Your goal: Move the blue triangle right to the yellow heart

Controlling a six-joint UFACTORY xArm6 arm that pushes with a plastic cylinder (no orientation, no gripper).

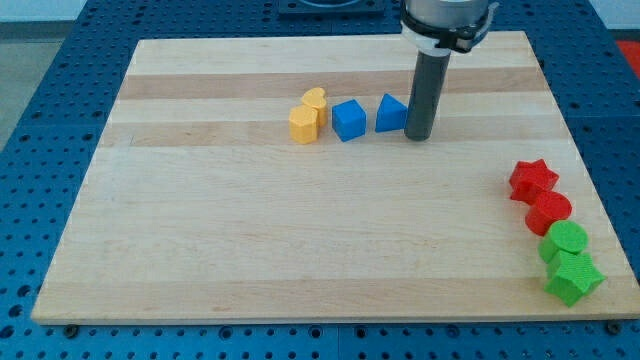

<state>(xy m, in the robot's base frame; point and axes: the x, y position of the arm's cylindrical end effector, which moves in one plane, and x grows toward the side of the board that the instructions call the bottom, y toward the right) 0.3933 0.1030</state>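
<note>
The blue triangle (391,113) sits on the wooden board near the view's top centre. My tip (418,136) touches or nearly touches its right side. A blue cube (349,120) lies just left of the triangle. The yellow heart (315,99) lies further left, against the top of a yellow hexagon block (304,124). The blue cube stands between the triangle and the two yellow blocks.
At the view's right edge lie a red star (532,179), a red round block (548,212), a green round block (566,241) and a green star-like block (573,277), in a column. The board (250,250) lies on a blue perforated table.
</note>
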